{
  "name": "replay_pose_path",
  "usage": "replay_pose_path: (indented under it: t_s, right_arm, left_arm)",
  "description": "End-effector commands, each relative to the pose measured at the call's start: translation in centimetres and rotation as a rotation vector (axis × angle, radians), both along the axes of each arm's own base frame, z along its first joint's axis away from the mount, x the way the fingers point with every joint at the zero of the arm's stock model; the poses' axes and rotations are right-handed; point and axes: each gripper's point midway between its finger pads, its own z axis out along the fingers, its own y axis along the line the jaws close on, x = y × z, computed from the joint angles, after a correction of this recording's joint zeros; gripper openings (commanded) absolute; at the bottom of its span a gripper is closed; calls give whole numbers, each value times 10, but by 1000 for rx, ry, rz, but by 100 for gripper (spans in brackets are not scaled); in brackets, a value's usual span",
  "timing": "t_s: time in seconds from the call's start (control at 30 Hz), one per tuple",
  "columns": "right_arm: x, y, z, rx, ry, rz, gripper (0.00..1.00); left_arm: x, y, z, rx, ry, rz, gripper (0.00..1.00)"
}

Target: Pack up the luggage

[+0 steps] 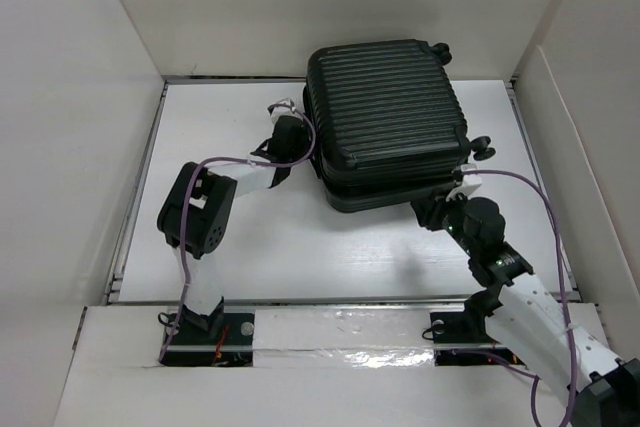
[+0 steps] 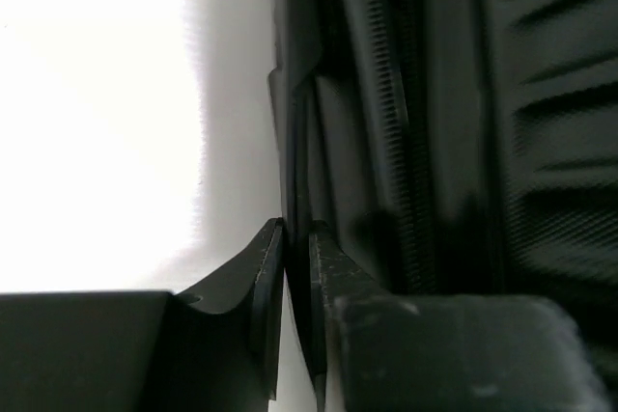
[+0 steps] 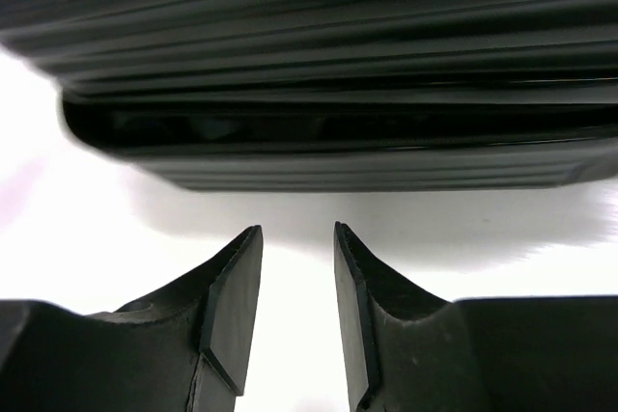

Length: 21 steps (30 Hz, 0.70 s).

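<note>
The luggage [image 1: 385, 112] is a black ribbed suitcase lying flat at the back right of the table, its lid down with a narrow gap along the seam. My left gripper [image 1: 300, 129] is at the luggage's left side. In the left wrist view its jaws [image 2: 296, 233] are almost together with a thin dark strip of the luggage's edge [image 2: 299, 142] between them. My right gripper [image 1: 428, 213] is at the luggage's near right corner. In the right wrist view it [image 3: 297, 233] is open and empty, just short of the ribbed shell [image 3: 319, 45] and its seam gap.
White walls [image 1: 80, 97] enclose the table on the left, back and right. Two small black wheels [image 1: 483, 147] stick out on the luggage's right side. Purple cables [image 1: 540, 197] loop from both arms. White tabletop [image 1: 300, 247] lies in front of the luggage.
</note>
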Motion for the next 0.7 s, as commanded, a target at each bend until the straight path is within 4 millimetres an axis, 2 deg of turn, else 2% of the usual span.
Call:
replay_pose_path:
  t_s: [0.0, 0.03, 0.07, 0.1, 0.13, 0.17, 0.23, 0.27, 0.33, 0.37, 0.5, 0.53, 0.57, 0.6, 0.63, 0.67]
  right_arm:
    - [17, -16, 21, 13, -54, -97, 39]
    - [19, -16, 19, 14, -55, -79, 33]
    - [23, -16, 22, 11, -67, -74, 6]
    - [27, -14, 17, -2, -46, -61, 0]
    - [30, -18, 15, -10, -41, -62, 0]
    - [33, -20, 15, -16, -42, -68, 0]
    - [37, -23, 15, -27, -50, -60, 0]
    - [40, -30, 16, -26, -54, -79, 8]
    - [38, -29, 18, -15, -66, -54, 29]
    - [37, -27, 20, -6, -76, -40, 43]
    - [40, -37, 22, -32, -104, -70, 55]
    - [40, -35, 22, -35, -111, -54, 57]
    - [41, -33, 13, -34, -101, -29, 58]
    - [45, -25, 25, -30, -167, 30, 58]
    - [42, -13, 25, -24, -167, 115, 58]
    - [46, -13, 29, -31, -171, 127, 58]
  left_arm:
    - [-40, 48, -57, 31, 167, 14, 0]
    - [-39, 58, -51, -4, 153, 33, 0]
    - [-34, 55, -32, -78, 104, 32, 0]
    - [-40, 61, -35, -95, 107, 50, 0]
    - [-39, 71, -31, -115, 95, 80, 0]
    - [-38, 63, -17, -168, 62, 57, 0]
    - [-39, 74, -13, -190, 50, 87, 0]
    - [-35, 82, -3, -210, 16, 106, 0]
    - [-35, 90, 0, -244, 7, 124, 0]
    - [-32, 96, 4, -267, -5, 124, 0]
    - [-31, 98, 1, -301, -5, 114, 0]
    - [-32, 98, 1, -301, -7, 113, 0]
    - [-31, 97, 0, -304, -12, 111, 0]
    - [-32, 100, -3, -309, -8, 116, 0]
    - [-33, 99, -2, -314, -12, 110, 0]
    - [-32, 99, 1, -315, -20, 108, 0]
